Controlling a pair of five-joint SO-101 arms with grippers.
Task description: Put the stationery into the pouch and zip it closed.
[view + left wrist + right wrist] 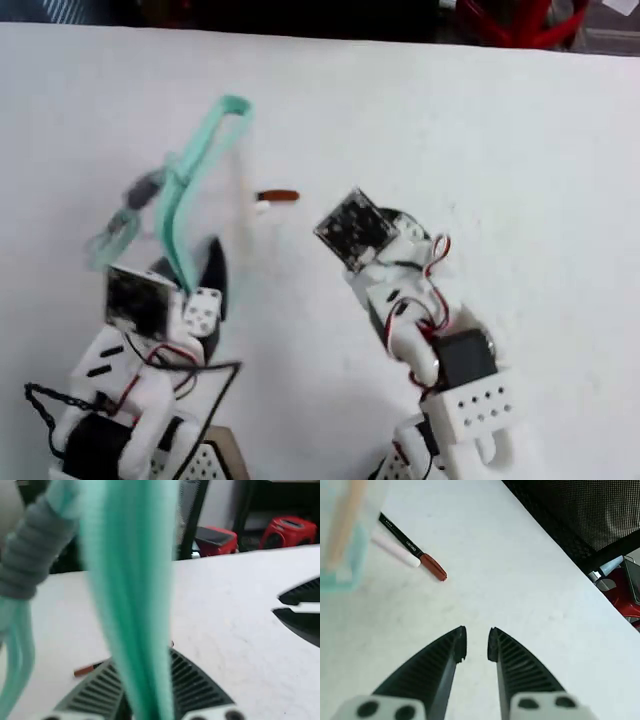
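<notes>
My left gripper is shut on the teal-edged see-through pouch, which hangs lifted and stretched over the table's left side. In the left wrist view the pouch's teal edge runs up between the jaws of the left gripper. A grey piece sits at the pouch's side. A black pen with a red cap lies on the table beside a white stick; the pen is ahead of my right gripper, which is open and holds nothing. An orange stick shows inside the pouch.
The right arm stands at the centre right, its camera block close to the pen. A brown perforated block sits at the front edge by the left arm's base. Red stools stand beyond the table's far edge.
</notes>
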